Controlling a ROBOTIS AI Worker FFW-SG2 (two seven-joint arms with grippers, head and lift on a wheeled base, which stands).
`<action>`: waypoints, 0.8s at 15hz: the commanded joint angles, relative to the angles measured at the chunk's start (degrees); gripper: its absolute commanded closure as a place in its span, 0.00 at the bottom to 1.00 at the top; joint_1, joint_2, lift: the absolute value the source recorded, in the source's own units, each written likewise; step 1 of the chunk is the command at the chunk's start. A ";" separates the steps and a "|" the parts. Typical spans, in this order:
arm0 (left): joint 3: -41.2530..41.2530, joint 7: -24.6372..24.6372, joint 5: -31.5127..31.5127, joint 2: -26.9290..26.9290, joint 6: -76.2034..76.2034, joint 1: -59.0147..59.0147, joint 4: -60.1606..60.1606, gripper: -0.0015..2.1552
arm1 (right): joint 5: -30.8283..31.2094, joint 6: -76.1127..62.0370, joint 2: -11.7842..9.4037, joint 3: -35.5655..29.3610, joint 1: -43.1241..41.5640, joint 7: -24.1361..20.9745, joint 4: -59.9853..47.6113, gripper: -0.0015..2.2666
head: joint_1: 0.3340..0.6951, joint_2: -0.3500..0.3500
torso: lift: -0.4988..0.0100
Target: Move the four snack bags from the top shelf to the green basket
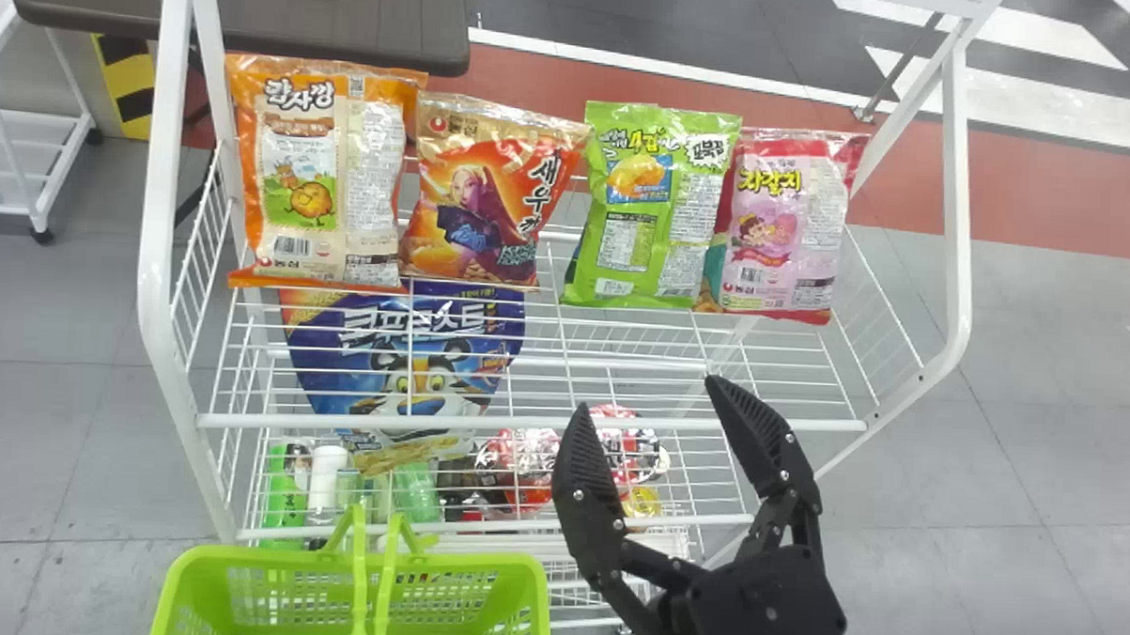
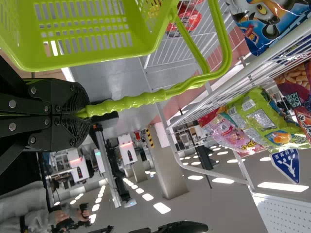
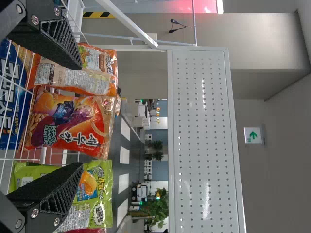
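a brown table [image 1: 256, 6] stands behind a white wire rack [image 1: 160, 200], where four snack bags [image 1: 649, 208] line the top shelf [image 1: 620, 359] behind the front rail [image 1: 336, 421]. a blue cereal bag [image 1: 423, 350] and bottles [image 1: 286, 500] sit below. the right hand [image 1: 646, 394], spread wide and empty, hangs near the rail; the left hand [image 2: 85, 114] is closed on the handle [image 2: 131, 102] of the green basket [image 1: 256, 559].

Head camera looks down — both wrist views share its green snack bag [image 1: 651, 208].
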 commanded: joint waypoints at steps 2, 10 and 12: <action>0.05 0.03 0.19 -0.11 -0.18 0.25 0.00 0.77 | -0.46 -0.20 -0.17 -0.25 -0.08 -0.14 0.24 0.05 | 1.00 0.10 | 0.98; -0.12 -0.05 0.28 -0.28 -1.05 0.07 0.61 0.77 | -1.16 -0.73 -0.17 -0.69 -0.43 -0.66 0.68 0.04 | 1.00 0.08 | 0.98; -0.12 -0.05 0.28 -0.28 -1.05 0.07 0.61 0.77 | -1.86 3.67 0.00 -0.69 -2.28 -1.19 1.56 0.04 | 1.00 0.08 | 0.98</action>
